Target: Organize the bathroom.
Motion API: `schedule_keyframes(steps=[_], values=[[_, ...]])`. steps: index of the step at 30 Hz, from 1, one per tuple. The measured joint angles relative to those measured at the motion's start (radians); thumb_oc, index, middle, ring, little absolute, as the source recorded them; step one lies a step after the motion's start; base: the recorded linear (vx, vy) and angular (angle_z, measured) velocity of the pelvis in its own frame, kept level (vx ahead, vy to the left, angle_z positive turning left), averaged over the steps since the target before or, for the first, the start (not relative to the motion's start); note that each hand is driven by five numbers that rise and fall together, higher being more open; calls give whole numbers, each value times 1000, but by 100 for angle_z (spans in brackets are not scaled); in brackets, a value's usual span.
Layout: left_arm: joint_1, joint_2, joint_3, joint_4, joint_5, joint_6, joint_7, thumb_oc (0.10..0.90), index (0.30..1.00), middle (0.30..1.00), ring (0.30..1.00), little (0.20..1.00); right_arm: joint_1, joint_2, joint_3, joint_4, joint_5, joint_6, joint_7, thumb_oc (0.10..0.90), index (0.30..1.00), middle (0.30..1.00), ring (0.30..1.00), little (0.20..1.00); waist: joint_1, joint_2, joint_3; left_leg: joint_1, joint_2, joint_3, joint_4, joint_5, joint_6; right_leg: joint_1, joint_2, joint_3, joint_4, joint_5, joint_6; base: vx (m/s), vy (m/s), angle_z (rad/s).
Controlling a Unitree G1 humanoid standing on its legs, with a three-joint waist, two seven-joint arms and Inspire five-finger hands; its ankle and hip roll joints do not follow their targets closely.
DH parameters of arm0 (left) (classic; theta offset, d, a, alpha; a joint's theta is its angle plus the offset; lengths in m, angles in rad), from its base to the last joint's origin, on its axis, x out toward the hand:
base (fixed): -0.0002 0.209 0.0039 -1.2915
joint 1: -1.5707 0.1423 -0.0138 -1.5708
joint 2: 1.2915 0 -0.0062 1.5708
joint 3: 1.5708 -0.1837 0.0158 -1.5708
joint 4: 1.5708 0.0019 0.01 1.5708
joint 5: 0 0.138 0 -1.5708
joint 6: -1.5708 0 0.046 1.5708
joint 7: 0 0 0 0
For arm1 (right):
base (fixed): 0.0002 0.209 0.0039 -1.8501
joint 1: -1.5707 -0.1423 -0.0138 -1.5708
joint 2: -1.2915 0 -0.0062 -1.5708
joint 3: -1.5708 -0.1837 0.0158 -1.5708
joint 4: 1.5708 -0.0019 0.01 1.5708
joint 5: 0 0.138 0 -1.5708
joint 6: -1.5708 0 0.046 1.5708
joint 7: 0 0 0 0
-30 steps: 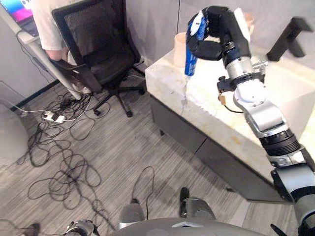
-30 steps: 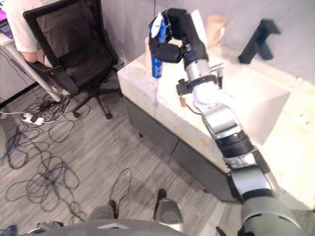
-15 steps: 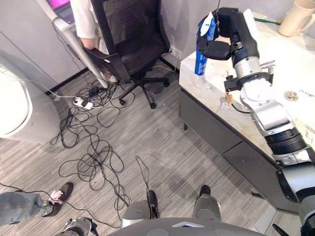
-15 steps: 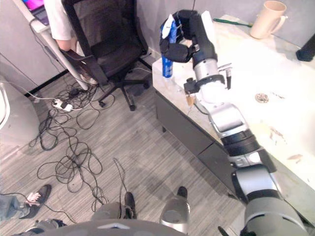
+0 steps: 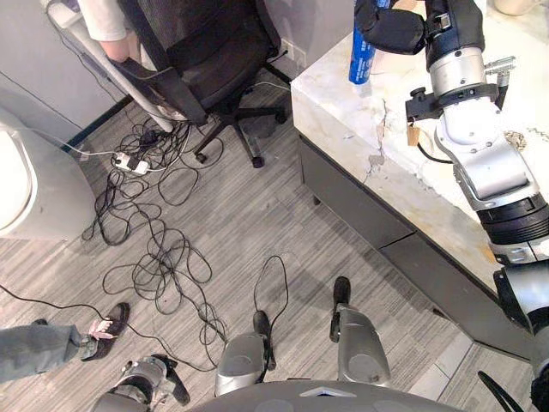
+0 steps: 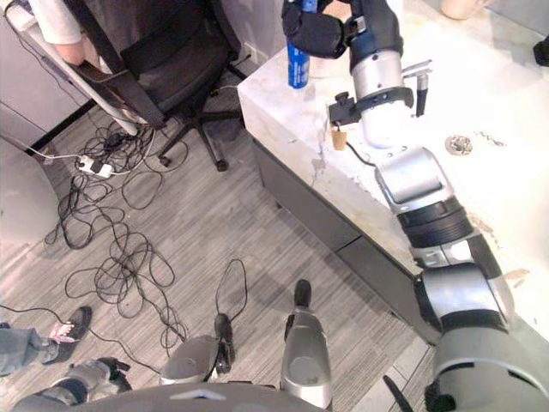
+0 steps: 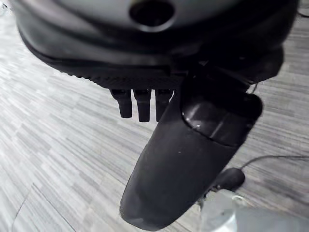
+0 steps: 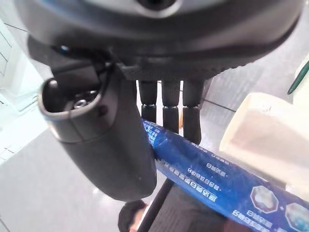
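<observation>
A blue tube (image 5: 360,58) with a white cap stands upright over the left end of the marble counter (image 5: 343,103). My right hand (image 5: 401,24) is shut on its upper part. In the right wrist view the fingers (image 8: 166,113) and thumb curl round the blue tube (image 8: 207,169). Whether its base touches the counter I cannot tell. A cream cup (image 8: 263,133) stands just beyond the tube, with a green toothbrush (image 8: 299,77) near it. My left hand (image 7: 183,159) hangs low over the floor with relaxed fingers, holding nothing.
A black office chair (image 5: 202,51) stands left of the counter, a person (image 5: 103,17) behind it. Loose cables (image 5: 154,257) and a power strip (image 5: 129,161) lie on the floor. A person's foot (image 5: 105,324) is lower left, near a white rounded object (image 5: 30,184). The basin's drain (image 6: 457,143) lies right of my arm.
The whole picture has shifted, so the camera has moved. My right hand still holds the blue tube upright over the counter's left end.
</observation>
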Motion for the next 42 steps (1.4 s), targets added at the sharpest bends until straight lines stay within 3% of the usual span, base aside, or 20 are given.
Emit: schedule_keyframes(steps=[4,13,17,21,23,42], values=[[28,-24,-1,-11,4,-14,25,800,900,900,900,900,15,-24,-7,1,0,53,2,400,300,300,300,300,4,-2,-2,103,0,-4,-48,7,1,91,-1,-5,-2,-32,22,101,-45,7],[124,-17,1,-10,19,-12,124,800,900,900,900,900,9,-35,-59,13,4,47,0,400,300,300,300,300,54,-54,-41,95,-12,-29,-52,7,1,84,-5,-16,3,-39,28,38,-46,5],[138,-17,2,-9,23,-4,130,800,900,900,900,900,9,-35,-60,25,12,43,-2,400,300,300,300,300,57,-76,-57,91,-11,-34,-52,7,1,84,-5,-21,3,-40,29,47,-51,4],[135,-17,2,-10,45,10,136,800,900,900,900,900,9,-35,-64,35,39,37,-9,400,300,300,300,300,55,-122,-94,83,0,-43,-50,7,1,85,-2,-28,1,-39,28,34,-55,3],[134,-17,2,-10,44,11,143,800,900,900,900,900,9,-35,-65,34,39,34,-11,400,300,300,300,300,55,-130,-102,83,3,-43,-49,7,1,86,-1,-29,1,-39,28,21,-48,-1],[135,-18,9,-8,-5,49,177,800,900,900,900,900,8,-35,-67,137,44,38,-121,400,300,300,300,300,69,-128,-138,72,15,-67,-46,8,1,100,0,-55,-6,-40,27,29,-37,4]])
